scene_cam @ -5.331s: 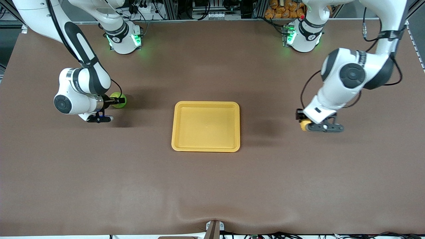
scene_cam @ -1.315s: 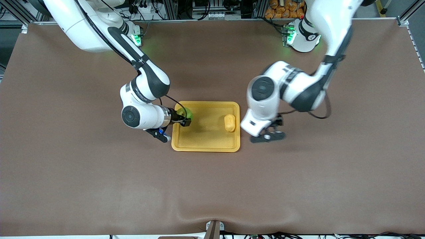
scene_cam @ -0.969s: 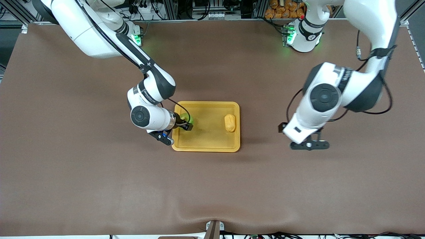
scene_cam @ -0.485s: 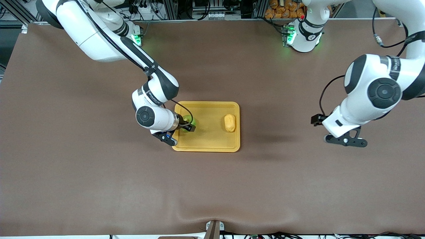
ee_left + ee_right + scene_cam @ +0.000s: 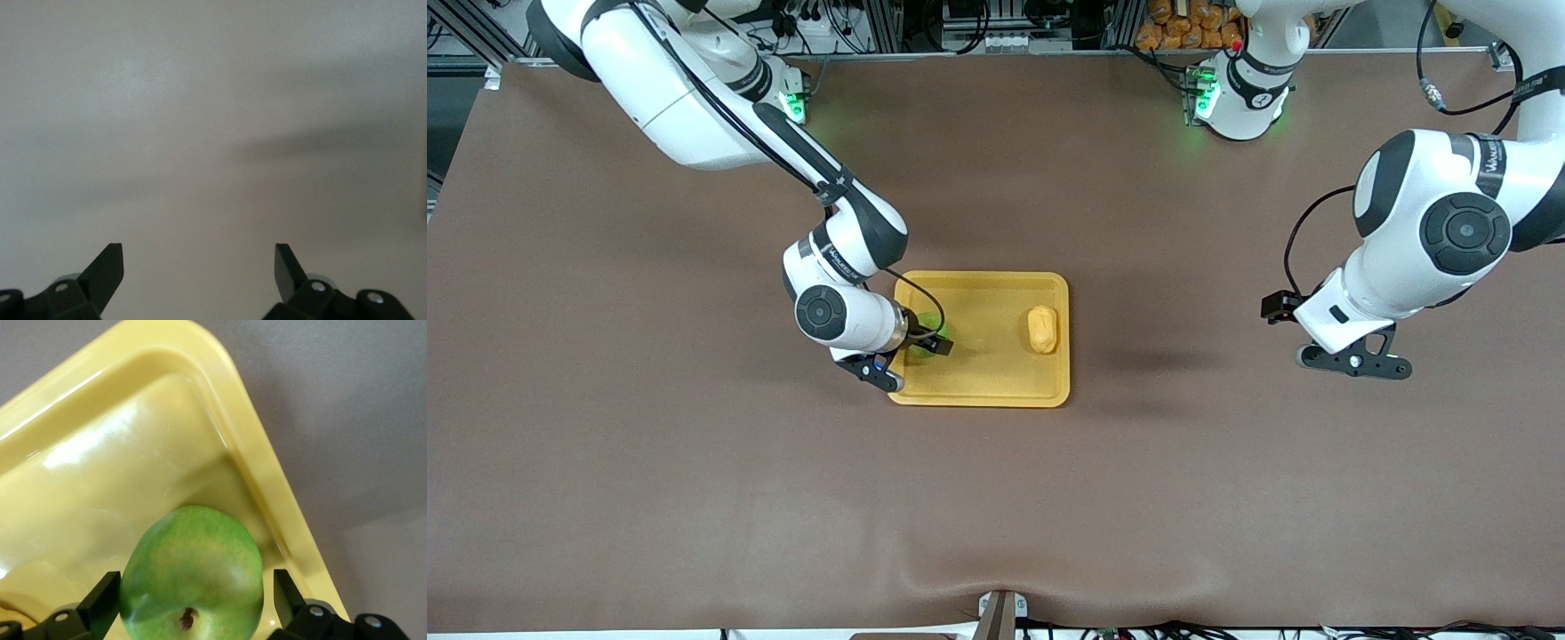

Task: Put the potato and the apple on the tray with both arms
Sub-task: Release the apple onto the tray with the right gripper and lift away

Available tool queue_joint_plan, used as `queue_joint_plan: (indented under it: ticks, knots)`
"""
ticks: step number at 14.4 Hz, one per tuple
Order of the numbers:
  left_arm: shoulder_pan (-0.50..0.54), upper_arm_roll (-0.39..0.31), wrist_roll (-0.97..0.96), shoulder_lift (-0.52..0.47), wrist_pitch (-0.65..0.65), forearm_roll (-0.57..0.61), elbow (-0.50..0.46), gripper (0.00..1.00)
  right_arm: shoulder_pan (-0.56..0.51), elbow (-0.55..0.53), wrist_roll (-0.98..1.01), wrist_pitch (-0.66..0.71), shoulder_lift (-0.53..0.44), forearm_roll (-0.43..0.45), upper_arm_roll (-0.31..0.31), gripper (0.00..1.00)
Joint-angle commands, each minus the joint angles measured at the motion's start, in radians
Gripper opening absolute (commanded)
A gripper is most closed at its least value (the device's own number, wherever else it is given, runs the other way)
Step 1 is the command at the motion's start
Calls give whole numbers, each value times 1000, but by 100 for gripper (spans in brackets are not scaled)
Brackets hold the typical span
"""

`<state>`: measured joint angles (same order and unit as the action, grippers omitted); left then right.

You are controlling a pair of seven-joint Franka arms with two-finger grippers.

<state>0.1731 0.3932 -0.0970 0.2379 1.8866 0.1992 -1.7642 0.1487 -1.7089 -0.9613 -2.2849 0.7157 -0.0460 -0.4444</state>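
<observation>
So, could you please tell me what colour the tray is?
The tray is yellow-orange, clearest in the right wrist view.

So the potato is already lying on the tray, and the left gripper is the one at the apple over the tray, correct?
Not quite: the right gripper is at the apple over the tray, as the front view shows. The left gripper is open over bare table. The potato does lie on the tray.
</observation>
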Motion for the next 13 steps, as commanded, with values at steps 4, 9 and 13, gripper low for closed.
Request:
queue_joint_plan:
  ticks: [4, 9, 13]
  knots:
    - [14, 4, 49, -58, 0, -49, 15, 100, -38, 99, -19, 175, -2, -43, -46, 100]
    - [34, 3, 56, -97, -1, -75, 22, 100, -57, 262, -28, 481, -7, -49, -46, 100]
    - [-56, -86, 62, -143, -41, -87, 14, 100, -66, 282, -23, 617, -45, -49, -45, 100]
